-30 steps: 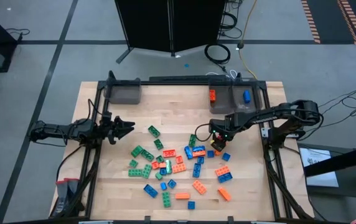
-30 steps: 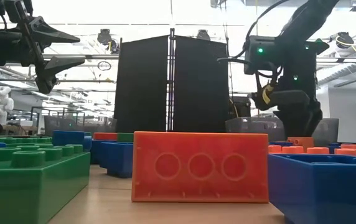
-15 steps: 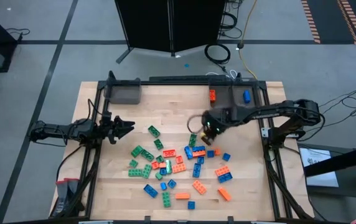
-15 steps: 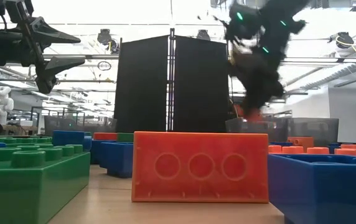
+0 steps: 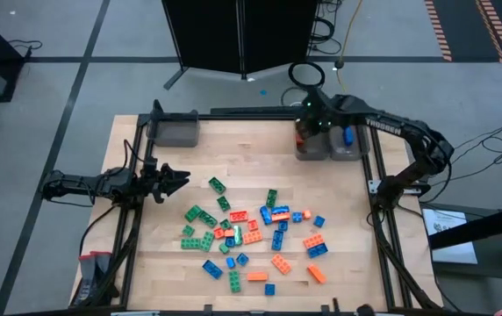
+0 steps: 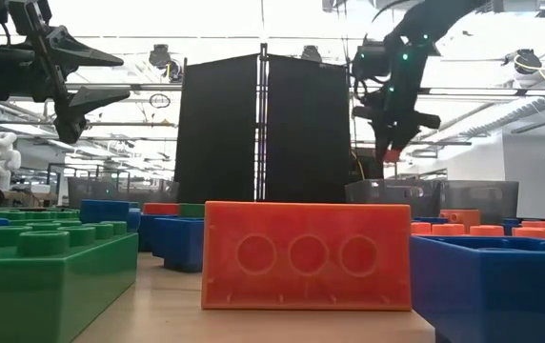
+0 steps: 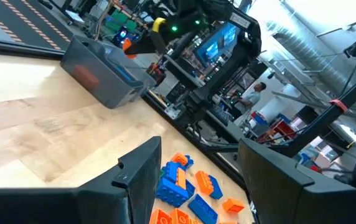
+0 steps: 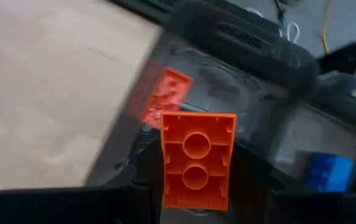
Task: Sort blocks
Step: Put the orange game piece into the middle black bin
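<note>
**Orange brick held over the far bin**

Loose blocks [image 5: 251, 230] lie mid-worktop. The left tool [image 5: 177, 182] waits, parted and empty, at the left edge. Farther off, the right tool [image 5: 306, 125] clamps an orange brick [image 8: 197, 160] directly above the bin [image 5: 307, 149] holding another orange one.

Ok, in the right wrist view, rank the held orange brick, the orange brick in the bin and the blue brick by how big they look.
Largest to smallest, as they look:
1. Held orange brick, gripped in the right tool; it is nearest the camera, so its true size is unsure.
2. Orange brick in the bin.
3. Blue brick, close to the second in apparent size.
</note>
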You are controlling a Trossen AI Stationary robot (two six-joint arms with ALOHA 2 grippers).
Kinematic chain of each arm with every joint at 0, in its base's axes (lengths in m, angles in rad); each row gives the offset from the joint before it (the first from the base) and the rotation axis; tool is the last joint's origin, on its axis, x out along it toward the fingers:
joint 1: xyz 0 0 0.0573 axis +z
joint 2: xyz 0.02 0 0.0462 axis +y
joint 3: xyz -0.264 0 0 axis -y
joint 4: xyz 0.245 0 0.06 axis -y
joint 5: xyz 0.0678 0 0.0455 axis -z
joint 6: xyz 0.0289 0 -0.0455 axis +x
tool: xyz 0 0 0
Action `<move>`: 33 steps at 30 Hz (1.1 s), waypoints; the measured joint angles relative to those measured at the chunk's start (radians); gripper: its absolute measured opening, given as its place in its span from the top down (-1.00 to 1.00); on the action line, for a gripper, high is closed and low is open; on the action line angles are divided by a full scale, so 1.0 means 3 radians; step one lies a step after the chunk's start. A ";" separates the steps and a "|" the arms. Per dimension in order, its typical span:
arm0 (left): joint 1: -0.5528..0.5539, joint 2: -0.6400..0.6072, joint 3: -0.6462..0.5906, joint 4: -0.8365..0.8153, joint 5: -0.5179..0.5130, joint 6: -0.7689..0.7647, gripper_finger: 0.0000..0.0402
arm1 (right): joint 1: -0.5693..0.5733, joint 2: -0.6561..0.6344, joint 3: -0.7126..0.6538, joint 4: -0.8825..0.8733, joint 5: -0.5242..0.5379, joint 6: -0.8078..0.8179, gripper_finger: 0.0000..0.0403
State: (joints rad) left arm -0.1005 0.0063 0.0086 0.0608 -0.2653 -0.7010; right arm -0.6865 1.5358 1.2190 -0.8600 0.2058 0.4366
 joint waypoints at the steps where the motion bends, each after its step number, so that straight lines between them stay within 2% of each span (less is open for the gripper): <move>1: 0.0000 0.0000 0.0000 0.0000 0.0000 -0.0001 -0.07 | -0.0047 0.0017 0.0000 0.0005 0.0008 -0.0036 0.42; 8: 0.0000 0.0000 0.0000 0.0000 -0.0001 -0.0001 -0.07 | -0.0136 0.0268 0.0001 0.0005 -0.0010 -0.0127 0.42; 10: 0.0000 0.0000 0.0000 0.0000 -0.0001 -0.0001 -0.07 | -0.0130 0.0351 0.0001 0.0005 -0.0036 -0.0129 0.25; 14: 0.0000 0.0000 0.0000 0.0001 -0.0001 -0.0002 -0.07 | -0.0130 0.0442 0.0001 0.0007 -0.0168 -0.0150 -0.25; 16: 0.0000 0.0000 0.0000 0.0000 -0.0001 -0.0002 -0.07 | -0.0127 0.0440 0.0001 0.0022 -0.0170 -0.0150 -0.43; 18: 0.0000 0.0000 0.0000 0.0001 -0.0001 -0.0003 -0.07 | -0.0127 0.0409 0.0001 0.0033 -0.0173 -0.0152 -0.53; 21: 0.0000 0.0000 0.0000 0.0001 -0.0001 -0.0005 -0.07 | -0.0066 0.0259 0.0001 0.0034 -0.0337 -0.0254 -0.55; 24: 0.0000 0.0000 0.0000 0.0000 0.0004 -0.0005 -0.07 | 0.0172 0.0036 0.0001 0.0035 -0.0655 -0.0411 -0.51; 27: 0.0000 0.0000 0.0000 0.0001 0.0005 -0.0003 -0.07 | 0.0577 -0.0140 0.0001 -0.0071 -0.0862 -0.0467 -0.45; 33: 0.0000 0.0000 0.0000 0.0000 0.0008 -0.0002 -0.07 | 0.1538 -0.0195 -0.0193 -0.0295 -0.0676 0.0133 -0.39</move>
State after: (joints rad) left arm -0.1005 0.0063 0.0086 0.0609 -0.2629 -0.7017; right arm -0.2251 1.4773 1.1612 -0.9486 0.0029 0.4763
